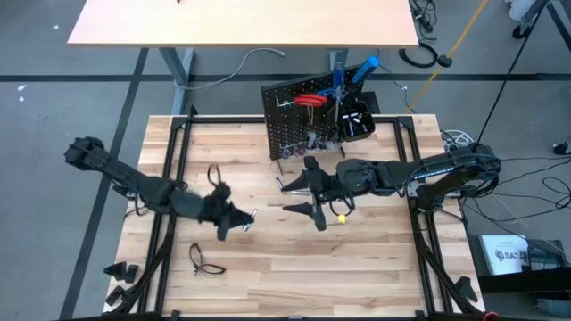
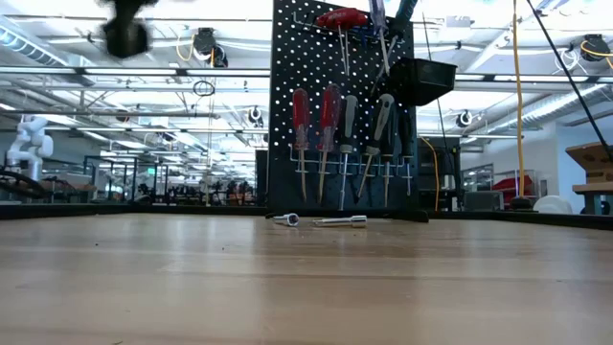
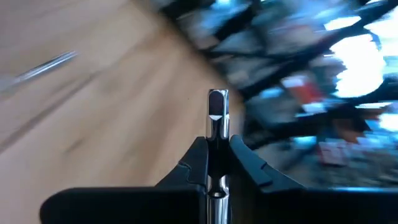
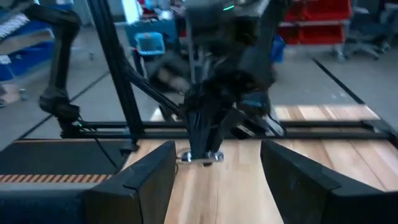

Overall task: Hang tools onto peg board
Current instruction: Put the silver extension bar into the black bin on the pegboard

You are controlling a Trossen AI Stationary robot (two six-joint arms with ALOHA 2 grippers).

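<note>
The left gripper (image 3: 217,158) is clamped on a small silver bit (image 3: 217,112), held above the front-left of the tabletop (image 1: 268,259). The bit is a short, polished steel bar: rigid, light and slick, so it is best gripped across its shank, as here. The right gripper (image 1: 317,198) waits mid-table with jaws apart and nothing between them. Two more silver pieces (image 2: 321,220) lie on the pale, matt wood in front of the peg board (image 2: 287,96); their exact form is hard to judge. The board is black perforated metal, upright at the far edge, carrying red-handled screwdrivers (image 2: 314,120) and dark-handled ones on its rail.
</note>
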